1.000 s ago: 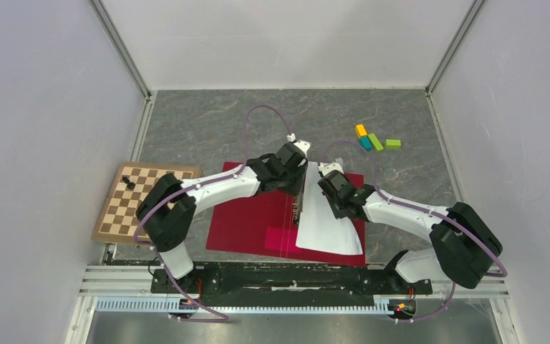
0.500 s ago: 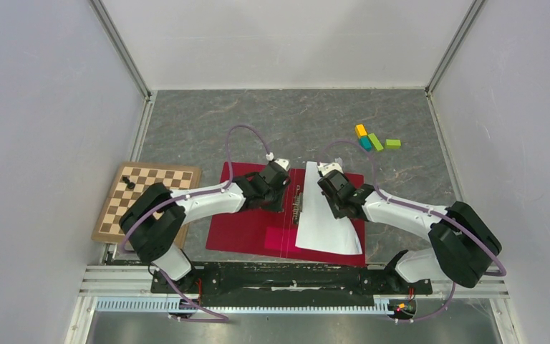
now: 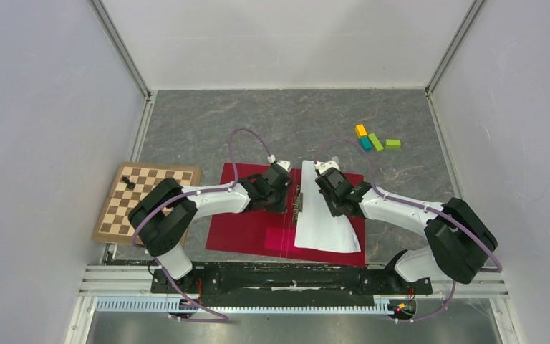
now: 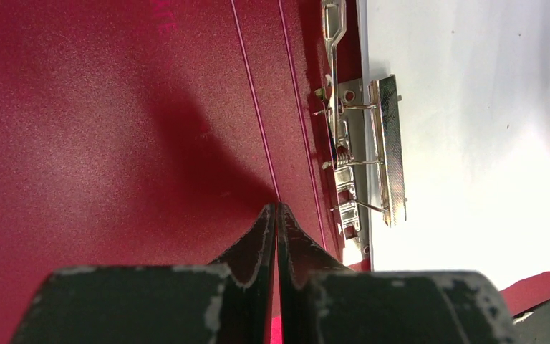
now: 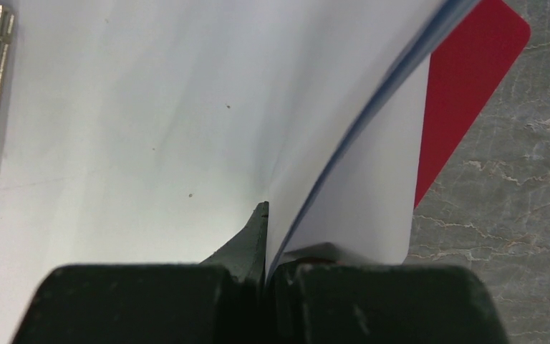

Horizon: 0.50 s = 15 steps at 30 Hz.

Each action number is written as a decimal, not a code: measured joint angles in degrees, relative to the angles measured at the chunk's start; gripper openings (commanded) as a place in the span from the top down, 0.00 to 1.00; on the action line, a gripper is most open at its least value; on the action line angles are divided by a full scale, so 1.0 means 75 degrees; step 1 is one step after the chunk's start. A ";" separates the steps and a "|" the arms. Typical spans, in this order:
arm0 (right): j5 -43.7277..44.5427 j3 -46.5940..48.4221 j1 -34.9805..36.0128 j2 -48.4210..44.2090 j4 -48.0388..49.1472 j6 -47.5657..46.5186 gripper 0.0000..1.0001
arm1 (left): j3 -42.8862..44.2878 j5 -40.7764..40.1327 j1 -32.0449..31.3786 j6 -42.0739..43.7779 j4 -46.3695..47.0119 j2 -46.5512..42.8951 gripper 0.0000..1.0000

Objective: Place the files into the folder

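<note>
You're in robotics lab cell: plain white walls [image 3: 43, 107] box in grey marbled table [image 3: 208, 122]; aluminium rail [image 3: 114, 274] at near edge; left arm [image 3: 211, 198], right arm [image 3: 401, 209] bolted there.

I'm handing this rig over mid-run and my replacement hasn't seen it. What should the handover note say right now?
Left gripper: shut, empty, tips at the left inner panel of the folder, beside the spine.
Right gripper: shut on the files, pinching a lifted, curled edge.
The folder lies open; the files lie on its right half, their left edge at the metal clip.
Done: files on the folder.
Left: probably flatten and release the sheets, then close the cover. Whether the clip grips them is unclear.
</note>
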 measured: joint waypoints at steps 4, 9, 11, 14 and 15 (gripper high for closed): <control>0.0230 0.0041 -0.0009 0.0000 -0.0137 -0.0023 1.00 | 0.0000 0.0006 0.0000 -0.0017 0.0044 0.0009 0.92; 0.0329 0.0210 -0.0268 0.0108 -0.0195 -0.0023 1.00 | 0.0000 0.0006 0.0000 -0.0017 0.0044 0.0009 0.92; 0.0291 0.0283 -0.0420 0.0221 -0.0166 -0.0023 1.00 | 0.0000 0.0006 0.0000 -0.0017 0.0041 0.0009 0.92; -0.0023 0.0303 -0.0662 0.0323 -0.0017 -0.0017 0.88 | 0.0000 0.0009 0.0000 -0.0017 0.0044 0.0009 0.92; -0.0140 0.0303 -0.0714 0.0335 0.0026 -0.0023 0.80 | 0.0000 0.0012 0.0000 -0.0017 0.0044 0.0009 0.92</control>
